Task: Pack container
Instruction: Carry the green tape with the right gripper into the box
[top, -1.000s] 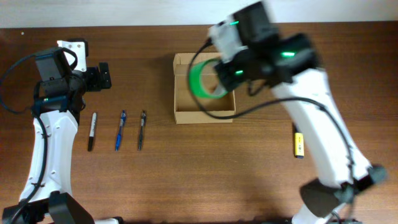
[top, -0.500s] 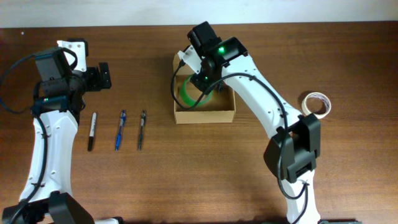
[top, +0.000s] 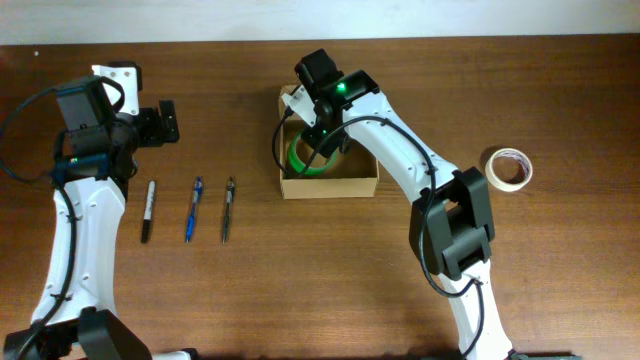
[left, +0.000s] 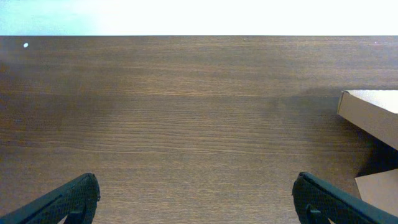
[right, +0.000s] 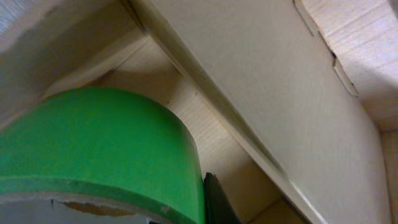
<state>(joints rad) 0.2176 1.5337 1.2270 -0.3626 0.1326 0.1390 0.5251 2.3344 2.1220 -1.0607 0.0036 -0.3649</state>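
The container is a tan cardboard box open at the table's middle back; a corner shows in the left wrist view. My right gripper reaches into it, shut on a green tape roll. In the right wrist view the roll fills the lower left, one dark finger pressed against its outer side, box walls close around. My left gripper is open and empty over bare table at the far left, both fingertips at the bottom corners of its view.
A black marker, a blue pen and a dark pen lie in a row left of the box. A white tape roll lies at the right. A white bracket at the back left is part of my left arm.
My right arm swung left and down, carrying the green roll from above the box's right side into the box. The white roll became visible. The left arm has not moved.
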